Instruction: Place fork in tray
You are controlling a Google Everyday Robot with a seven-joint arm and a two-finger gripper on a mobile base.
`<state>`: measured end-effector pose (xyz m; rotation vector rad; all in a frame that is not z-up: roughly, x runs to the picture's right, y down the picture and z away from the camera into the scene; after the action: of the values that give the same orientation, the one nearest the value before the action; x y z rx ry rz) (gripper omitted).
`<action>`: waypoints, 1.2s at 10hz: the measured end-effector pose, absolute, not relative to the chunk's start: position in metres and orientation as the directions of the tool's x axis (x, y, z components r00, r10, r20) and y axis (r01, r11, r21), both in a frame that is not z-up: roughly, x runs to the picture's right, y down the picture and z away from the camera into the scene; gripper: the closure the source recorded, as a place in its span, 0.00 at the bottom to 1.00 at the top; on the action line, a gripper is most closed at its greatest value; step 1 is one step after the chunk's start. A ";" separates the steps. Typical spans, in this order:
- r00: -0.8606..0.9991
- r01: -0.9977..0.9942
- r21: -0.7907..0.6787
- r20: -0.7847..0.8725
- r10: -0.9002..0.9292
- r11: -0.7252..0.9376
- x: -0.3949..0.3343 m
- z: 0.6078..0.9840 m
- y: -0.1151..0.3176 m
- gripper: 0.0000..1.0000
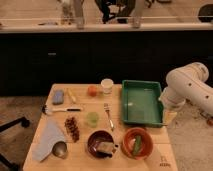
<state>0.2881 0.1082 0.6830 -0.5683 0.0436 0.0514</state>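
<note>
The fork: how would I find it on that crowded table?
On the wooden table, look between the green tray, beside the robot's tool, and the small green cup. The fork lies there, slim and all silver, unlike the black-handled utensil.

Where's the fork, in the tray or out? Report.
Out. The fork lies on the table, left of the tray; the claw hangs by the tray's right edge.

Wooden table (77,157) carries tray (145,107), fork (108,116), orange bowl (149,145), green cup (92,118).
</note>
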 end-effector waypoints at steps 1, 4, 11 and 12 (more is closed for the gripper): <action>0.998 -0.061 -0.537 -0.055 0.037 0.842 0.288 0.683 0.108 0.20; 0.998 -0.051 -0.535 -0.057 0.024 0.843 0.287 0.682 0.109 0.20; 0.995 -0.042 -0.577 -0.100 -0.019 0.816 0.205 0.699 0.107 0.20; 0.995 -0.061 -0.586 -0.100 0.003 0.808 0.200 0.704 0.105 0.20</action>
<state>0.1999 0.1055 0.7036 -0.6299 0.0958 0.0344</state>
